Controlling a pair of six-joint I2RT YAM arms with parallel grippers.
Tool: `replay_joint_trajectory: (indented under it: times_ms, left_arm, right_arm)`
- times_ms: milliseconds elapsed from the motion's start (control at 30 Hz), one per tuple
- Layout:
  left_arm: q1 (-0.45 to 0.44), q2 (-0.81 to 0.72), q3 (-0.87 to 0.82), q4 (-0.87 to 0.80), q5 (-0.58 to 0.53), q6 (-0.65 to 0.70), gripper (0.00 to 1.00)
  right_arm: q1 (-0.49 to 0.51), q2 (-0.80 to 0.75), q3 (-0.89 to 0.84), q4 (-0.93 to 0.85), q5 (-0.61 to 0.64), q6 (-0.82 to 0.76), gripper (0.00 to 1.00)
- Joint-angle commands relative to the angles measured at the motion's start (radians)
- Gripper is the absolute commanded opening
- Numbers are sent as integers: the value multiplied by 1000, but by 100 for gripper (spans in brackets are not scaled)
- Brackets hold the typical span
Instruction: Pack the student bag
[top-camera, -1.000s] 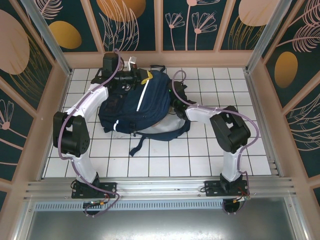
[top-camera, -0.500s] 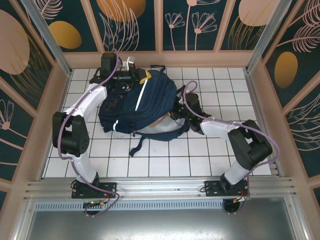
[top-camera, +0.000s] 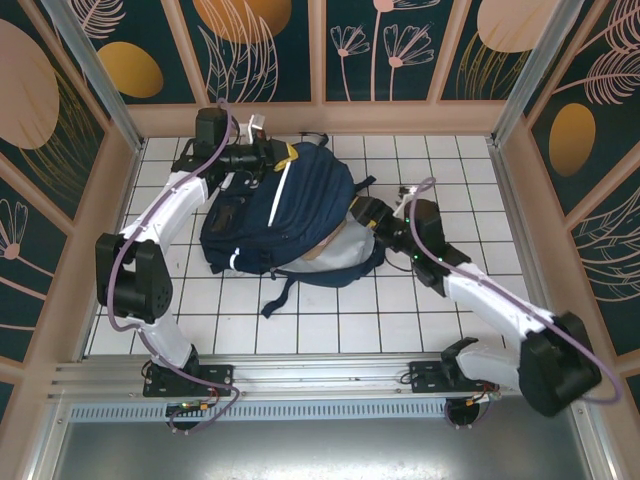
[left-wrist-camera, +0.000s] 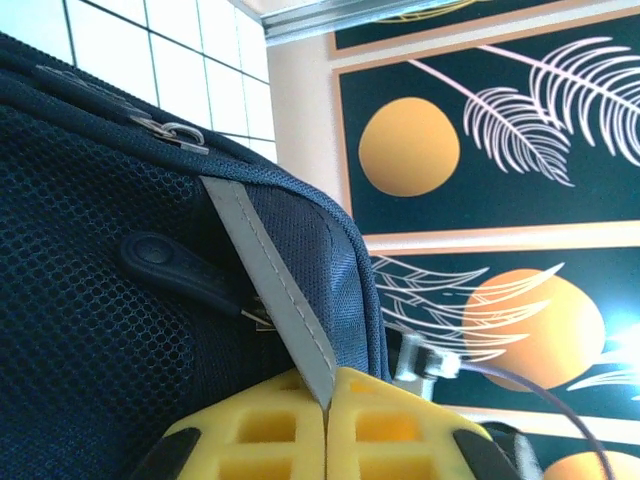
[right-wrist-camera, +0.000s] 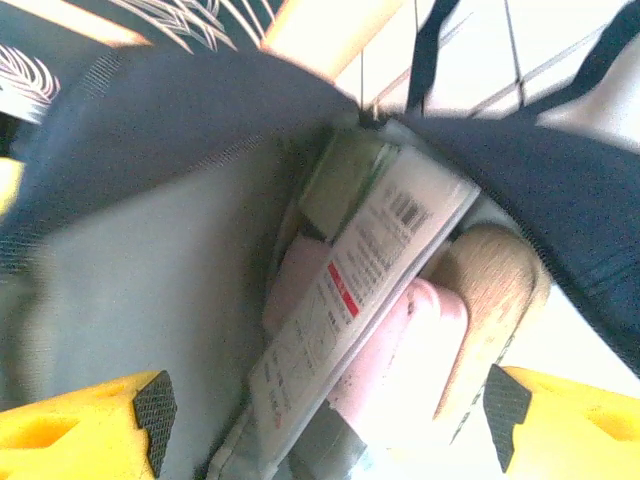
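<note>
The student bag (top-camera: 300, 195), navy with white stripes, lies on the tiled floor toward the back. My left gripper (top-camera: 287, 155) is at its far top edge. In the left wrist view that gripper (left-wrist-camera: 327, 392) is shut on the bag's grey reflective stripe (left-wrist-camera: 262, 268), with navy mesh fabric (left-wrist-camera: 90, 330) beside it. My right gripper (top-camera: 359, 212) stands open at the bag's right side. In the right wrist view the gripper (right-wrist-camera: 320, 425) faces the bag's mouth. Inside are a white printed packet (right-wrist-camera: 365, 285), a pink pouch (right-wrist-camera: 425, 355) and a wooden item (right-wrist-camera: 490, 285).
A dark strap (top-camera: 278, 292) trails from the bag toward the near side. A zip pull (left-wrist-camera: 165, 262) hangs on the mesh pocket. The enclosure's patterned walls (top-camera: 270, 50) stand close behind the bag. White tiled floor (top-camera: 330, 320) lies between the bag and the arm bases.
The right arm has swung out to the right and stretched low, its gripper drawn slightly back from the bag's side. The left gripper has barely moved, still holding the bag.
</note>
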Motion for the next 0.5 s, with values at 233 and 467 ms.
replay_joint_trajectory:
  times_ms: [233,467]
  left_arm:
    - [-155,-5,-94,-58,-95,211,38]
    - [-154,-186,2,-319,-512,473,53]
  right_arm:
    - [-10,-137,13,-313,220,-184,80]
    - [54,-149,22,-311,169,-295,80]
